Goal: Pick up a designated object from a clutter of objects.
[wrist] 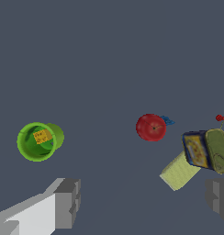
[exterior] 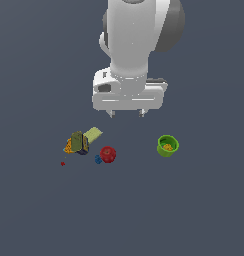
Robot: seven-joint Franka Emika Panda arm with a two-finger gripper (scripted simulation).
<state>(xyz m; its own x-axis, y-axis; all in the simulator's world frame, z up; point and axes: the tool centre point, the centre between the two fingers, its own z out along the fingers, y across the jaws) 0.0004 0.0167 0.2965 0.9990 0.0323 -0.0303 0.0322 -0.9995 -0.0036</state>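
The lime-green cup (exterior: 167, 145) stands alone on the grey floor at the exterior view's right, orange-yellow specks showing inside it; the wrist view shows the cup (wrist: 39, 140) from above. My gripper (exterior: 127, 114) hangs open above the floor, between the cup and the clutter, holding nothing. One finger (wrist: 67, 202) appears near the cup in the wrist view, the other finger (wrist: 219, 199) near the boxes. The clutter lies at the exterior view's left: a red apple-like ball (exterior: 108, 154), a tiny blue piece (exterior: 98, 159), an olive box (exterior: 77, 141) and a pale green box (exterior: 93, 134).
An orange bit (exterior: 68, 147) sits against the olive box, and a tiny red speck (exterior: 62, 163) lies just beyond it. The wrist view shows a blue-edged yellow item (wrist: 195, 150) pressed against the olive box (wrist: 218, 150). The white arm body (exterior: 136, 45) fills the upper middle.
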